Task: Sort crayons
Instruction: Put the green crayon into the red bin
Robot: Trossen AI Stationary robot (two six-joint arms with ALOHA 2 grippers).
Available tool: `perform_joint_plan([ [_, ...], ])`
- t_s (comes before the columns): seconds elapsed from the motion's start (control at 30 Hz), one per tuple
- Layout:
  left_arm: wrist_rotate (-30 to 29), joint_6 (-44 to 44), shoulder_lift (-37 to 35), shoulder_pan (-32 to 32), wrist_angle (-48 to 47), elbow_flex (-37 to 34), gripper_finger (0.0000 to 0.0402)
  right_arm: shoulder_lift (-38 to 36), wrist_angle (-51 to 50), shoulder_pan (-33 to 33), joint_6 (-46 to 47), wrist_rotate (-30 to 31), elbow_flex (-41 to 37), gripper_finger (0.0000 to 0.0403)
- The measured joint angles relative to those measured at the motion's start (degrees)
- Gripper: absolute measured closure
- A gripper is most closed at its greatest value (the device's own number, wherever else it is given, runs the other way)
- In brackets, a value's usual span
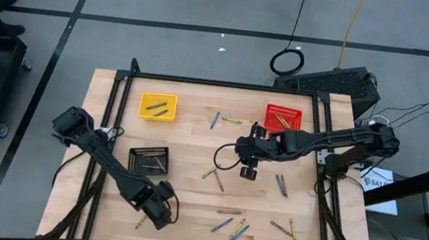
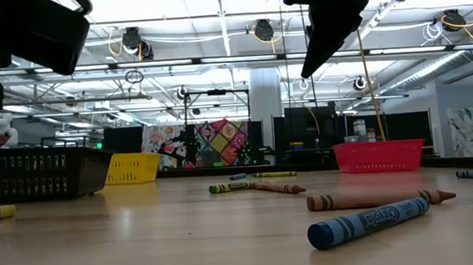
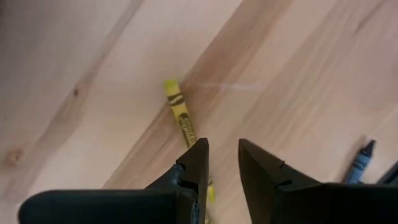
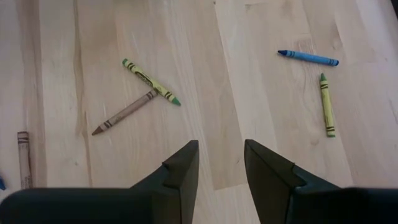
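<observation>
Crayons (image 1: 223, 226) are lying scattered over the tabletop (image 1: 196, 146), most toward its near edge and middle, with a few already sitting in the yellow basket (image 1: 158, 105), the red basket (image 1: 283, 118) and the black basket (image 1: 149, 159). A yellow crayon (image 3: 179, 113) is lying on the wood directly under the left pincer (image 3: 222, 163), partly hidden behind one finger; a grey-blue one (image 3: 359, 162) is lying off to the side. The left pincer (image 1: 158, 212) is hovering near the front edge, jaws standing narrowly apart and gripping nothing. In the right wrist view a green crayon (image 4: 151, 82) and a brown crayon (image 4: 124, 112) are touching at their tips (forming a V), with a blue crayon (image 4: 308, 58) and a yellow-green crayon (image 4: 327, 104) well apart from them. The right pincer (image 4: 219, 165) is hanging above the tabletop's middle (image 1: 248, 170), jaws parted and empty.
</observation>
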Motion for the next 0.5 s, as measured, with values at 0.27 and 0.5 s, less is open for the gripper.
perform_joint_plan([
  [0.27,-0.09,-0.15,0.02,-0.02,-2.95,-0.11,0.0322,0.00,0.01,0.00,0.58,-0.02,0.00,0.0287],
  [0.5,-0.11,-0.13,0.02,-0.14,-1.88,-0.15,0.0322,0.00,0.01,0.00,0.63,-0.02,0.00,0.0287],
])
